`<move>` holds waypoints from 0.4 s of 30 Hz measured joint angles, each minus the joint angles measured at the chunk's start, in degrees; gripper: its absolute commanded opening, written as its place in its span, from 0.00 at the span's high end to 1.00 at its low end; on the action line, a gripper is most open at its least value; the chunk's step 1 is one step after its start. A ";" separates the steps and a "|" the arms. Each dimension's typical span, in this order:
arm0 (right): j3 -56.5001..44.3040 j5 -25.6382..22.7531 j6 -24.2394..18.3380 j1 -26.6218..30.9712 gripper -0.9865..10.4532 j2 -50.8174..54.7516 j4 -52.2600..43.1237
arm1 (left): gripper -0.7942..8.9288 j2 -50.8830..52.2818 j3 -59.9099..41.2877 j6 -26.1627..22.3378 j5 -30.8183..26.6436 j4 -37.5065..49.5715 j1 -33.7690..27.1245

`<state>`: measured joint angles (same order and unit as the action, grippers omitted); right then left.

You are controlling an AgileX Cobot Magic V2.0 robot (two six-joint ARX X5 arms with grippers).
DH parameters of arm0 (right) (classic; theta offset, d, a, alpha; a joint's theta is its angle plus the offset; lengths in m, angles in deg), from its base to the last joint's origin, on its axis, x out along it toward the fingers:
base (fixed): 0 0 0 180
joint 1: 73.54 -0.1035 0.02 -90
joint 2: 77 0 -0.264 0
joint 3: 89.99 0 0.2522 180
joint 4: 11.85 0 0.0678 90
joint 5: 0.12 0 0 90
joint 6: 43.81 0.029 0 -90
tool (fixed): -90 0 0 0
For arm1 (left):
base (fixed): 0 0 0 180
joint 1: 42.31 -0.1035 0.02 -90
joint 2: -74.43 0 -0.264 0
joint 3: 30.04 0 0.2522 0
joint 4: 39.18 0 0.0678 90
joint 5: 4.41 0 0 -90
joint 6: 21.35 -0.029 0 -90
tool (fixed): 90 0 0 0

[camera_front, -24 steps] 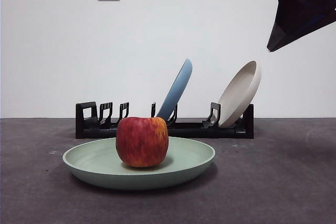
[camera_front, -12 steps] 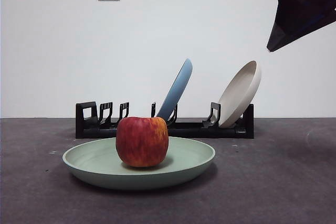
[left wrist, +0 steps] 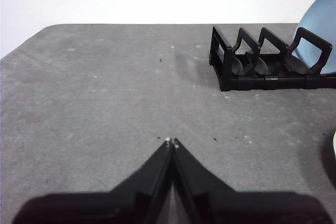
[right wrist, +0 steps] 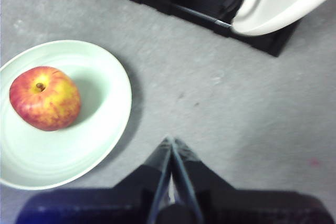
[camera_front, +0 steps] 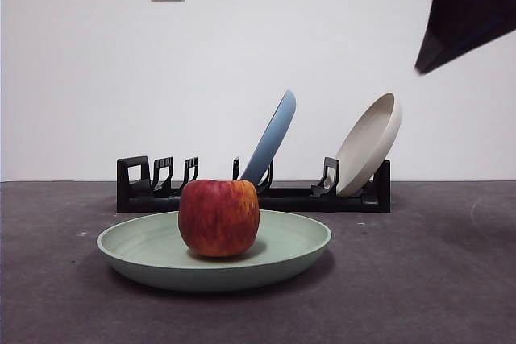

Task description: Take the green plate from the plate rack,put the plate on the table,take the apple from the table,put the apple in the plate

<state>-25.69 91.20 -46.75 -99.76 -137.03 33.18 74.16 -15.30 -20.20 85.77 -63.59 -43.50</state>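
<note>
Red and round, the apple [camera_front: 218, 217] sat in the middle of the green plate [camera_front: 300, 249], which lay flat on the grey surface [camera_front: 419, 279] just in front of the black rack [camera_front: 282, 196]. The job looked done. The right gripper [right wrist: 171, 142] hung high at the right, jaws together and empty. It should go on lifting away slowly and not bump the beige plate [camera_front: 368, 143]. It had barely moved since the earlier picture. The left gripper [left wrist: 171, 141] waited, pressed together, off to the left.
</note>
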 measured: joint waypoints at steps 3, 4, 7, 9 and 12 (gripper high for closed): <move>0.00 -2.14 -3.80 2.62 0.91 9.11 -0.07 | 0.92 0.00 0.00 0.00 0.02 0.00 0.00; 0.00 -2.25 -5.03 4.00 0.91 13.07 -0.07 | 0.92 0.00 0.00 0.00 0.02 0.00 0.00; -0.39 -1.44 -6.19 8.28 0.91 24.17 -0.44 | 0.92 0.00 0.00 0.00 0.02 0.00 0.00; -2.67 -1.53 -6.58 11.78 0.91 32.06 -0.94 | 0.92 0.00 0.00 0.00 0.02 0.00 0.00; -10.84 -1.53 -6.75 16.28 0.91 41.81 -3.78 | 0.92 0.00 0.00 0.00 0.02 0.00 0.00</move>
<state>-36.53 89.67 -53.50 -83.47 -95.22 29.40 74.16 -15.30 -20.20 85.80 -63.59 -43.50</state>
